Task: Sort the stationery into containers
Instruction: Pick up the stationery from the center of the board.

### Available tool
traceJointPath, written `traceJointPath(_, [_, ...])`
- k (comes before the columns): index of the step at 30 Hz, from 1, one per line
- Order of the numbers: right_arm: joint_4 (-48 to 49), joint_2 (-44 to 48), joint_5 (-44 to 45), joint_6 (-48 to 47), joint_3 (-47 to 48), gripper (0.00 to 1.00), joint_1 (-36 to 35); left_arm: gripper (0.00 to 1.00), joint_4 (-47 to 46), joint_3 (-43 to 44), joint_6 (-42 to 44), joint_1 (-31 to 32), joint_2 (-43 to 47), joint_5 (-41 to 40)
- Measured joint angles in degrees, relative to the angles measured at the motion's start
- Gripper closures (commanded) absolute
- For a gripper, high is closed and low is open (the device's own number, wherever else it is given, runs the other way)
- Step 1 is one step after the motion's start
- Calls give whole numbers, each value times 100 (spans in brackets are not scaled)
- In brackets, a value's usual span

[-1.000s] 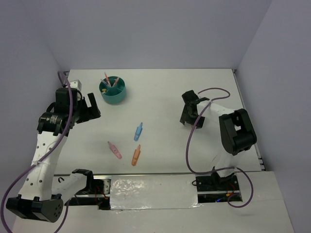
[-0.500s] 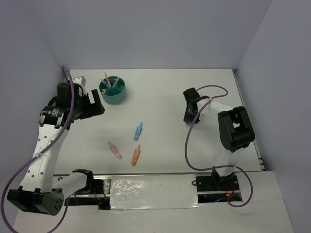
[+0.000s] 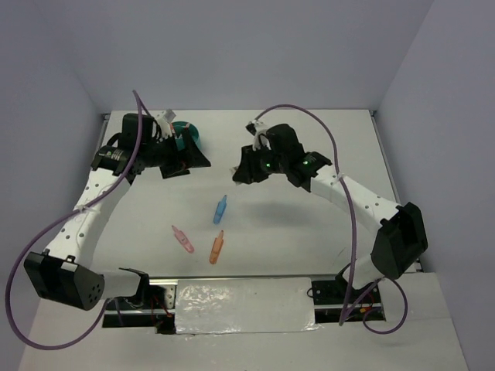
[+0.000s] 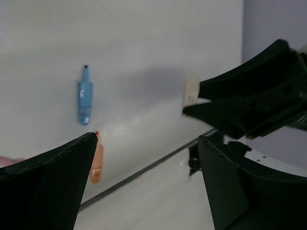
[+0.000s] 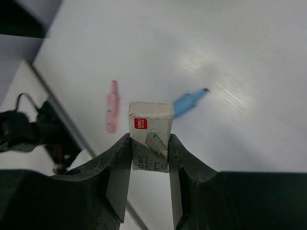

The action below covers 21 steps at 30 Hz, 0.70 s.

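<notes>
The right gripper [image 5: 149, 143] is pinching a small white box [image 5: 150, 125] between its fingers, hovering to the right of the organiser [image 3: 189, 133]. The left gripper [image 4: 147, 139] is hanging just beside the organiser, fingers spread wide with nothing between them. The blue marker [image 3: 220, 209], pink marker [image 3: 182, 239] and orange marker [image 3: 216, 246] are lying well apart from the organiser, on its near side.

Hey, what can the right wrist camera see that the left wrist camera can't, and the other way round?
Right wrist only: the whole pink marker and the print on the small white box. Left wrist only: the orange marker. Both: the blue marker, and that box clamped in the right gripper.
</notes>
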<state>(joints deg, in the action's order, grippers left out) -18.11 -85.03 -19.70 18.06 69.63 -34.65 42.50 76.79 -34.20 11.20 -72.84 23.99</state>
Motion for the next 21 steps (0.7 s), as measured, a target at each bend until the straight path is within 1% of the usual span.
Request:
traceJointPath(4, [15, -136, -424, -105, 584, 85, -444, 5, -466, 149, -599, 313, -208, 345])
traceJointPath(8, [-11, -205, -533, -101, 852, 84, -531, 12, -691, 448, -852, 546, -415, 356])
traceJointPath(12, [-87, -361, -492, -98, 1163, 84, -535, 19, -824, 470, -1021, 686, -544, 356])
traceJointPath(13, [-125, -393, -481, -101, 1222, 84, -538, 21, -855, 470, -1082, 719, -577, 339])
traceJointPath(14, [-157, -415, -463, -98, 1261, 84, -538, 27, -883, 470, -1108, 743, -605, 328])
traceJointPath(16, [-199, -442, -437, -94, 1300, 83, -540, 32, -901, 470, -1121, 767, -673, 315])
traceJointPath(17, [-221, -444, -413, -83, 1309, 83, -542, 41, -898, 470, -1126, 782, -708, 310])
traceJointPath(18, [-258, -448, -393, -72, 1331, 83, -544, 43, -894, 470, -1130, 798, -748, 306])
traceJointPath(19, [-271, -450, -354, -57, 1349, 83, -546, 49, -890, 472, -1119, 809, -780, 302])
traceJointPath(21, [-313, -459, -297, -50, 1403, 83, -549, 56, -881, 472, -1117, 813, -826, 289])
